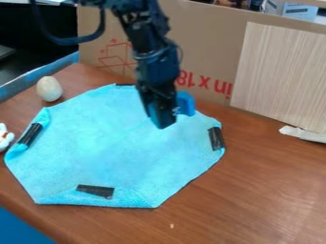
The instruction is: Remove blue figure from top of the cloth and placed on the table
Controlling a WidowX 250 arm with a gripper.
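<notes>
The gripper (162,116) hangs over the upper right part of the cloth, pointing down. It is partly open, but I cannot tell whether it grips anything: its tip is one dark mass. The blue figure (185,103) shows at its right side, partly hidden behind it, so its full shape is hard to make out. It appears at the cloth's upper right edge; whether it rests there or is held above cannot be told. The arm (156,57) comes in from the top edge, which cuts it off, and a dark cable (66,41) loops out to its left.

The light blue cloth (108,143) lies on the brown table (255,200), its corners folded in. Black tape marks it at the left, right and bottom; one more dark bit at the top is mostly hidden.

Beyond the cloth's upper left edge stands a pale egg (49,89), apart from it. Lower down, a white toy (5,137) with a touch of red is cut off by the left edge.

Behind the cloth is a cardboard sheet (210,38) with red print, partly covered by the arm and by a pale wood panel (277,76) on the right. By the panel's foot lies a white scrap (302,134).
</notes>
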